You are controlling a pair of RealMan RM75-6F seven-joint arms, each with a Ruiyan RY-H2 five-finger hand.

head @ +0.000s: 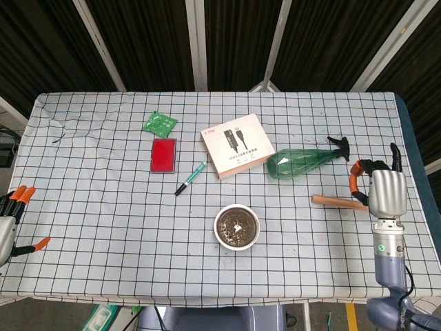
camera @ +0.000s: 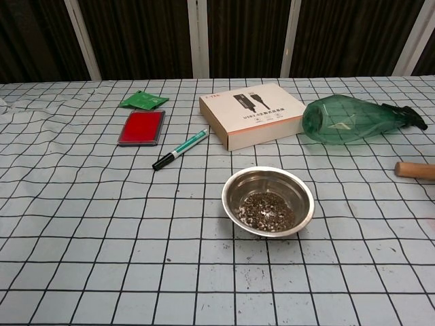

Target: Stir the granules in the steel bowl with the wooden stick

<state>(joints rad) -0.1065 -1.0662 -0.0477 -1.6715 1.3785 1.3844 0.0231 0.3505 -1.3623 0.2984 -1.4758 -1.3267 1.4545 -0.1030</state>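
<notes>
The wooden stick lies flat on the counter at the right of the head view, well apart from the steel bowl at lower centre, where the granules sit. The right hand is above the stick's far end and does not hold it. The left hand, lower left, is released, fingers spread, holding nothing. Judged risks: the stick could roll toward the counter's right edge; a swing back toward the bowl could knock the green spray bottle or tip the bowl and scatter granules.
</notes>
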